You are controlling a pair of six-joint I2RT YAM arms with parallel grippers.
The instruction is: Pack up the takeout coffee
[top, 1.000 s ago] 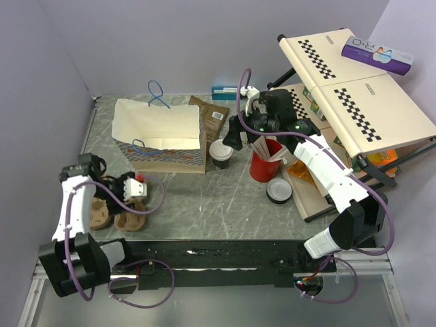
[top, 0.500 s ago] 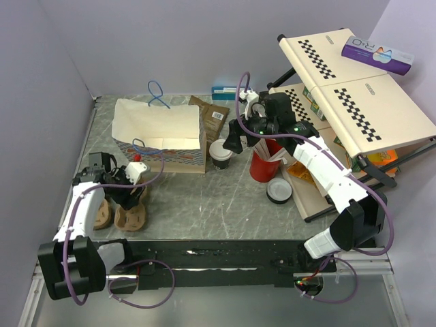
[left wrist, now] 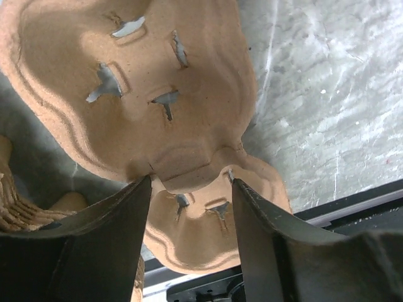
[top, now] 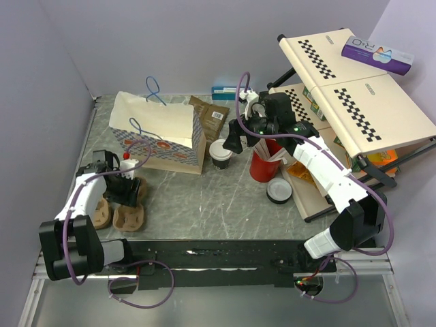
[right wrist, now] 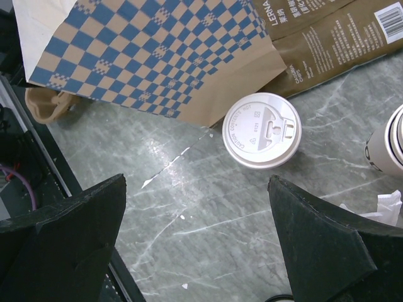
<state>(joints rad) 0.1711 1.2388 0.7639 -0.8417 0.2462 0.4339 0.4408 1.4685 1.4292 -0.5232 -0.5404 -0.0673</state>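
Observation:
The takeout coffee, a small paper cup with a white lid, stands upright on the table just right of the paper bag. My right gripper hovers just right of it and above, open wide, with only bare table between its fingers; the cup sits beyond the fingertips. My left gripper points down at a brown pulp cup carrier. Its jaws straddle the carrier's narrow waist, tips right at the edges; whether they touch is unclear.
The checkered bag leans with its blue handles up. A brown coffee packet lies behind the cup. A red cup of sticks, a round black-and-white lid stack and a checkered folding table crowd the right.
My left gripper turned and dropped lower over the cup carriers and its jaws narrowed. The paper bag tipped and shifted. The right arm barely moved.

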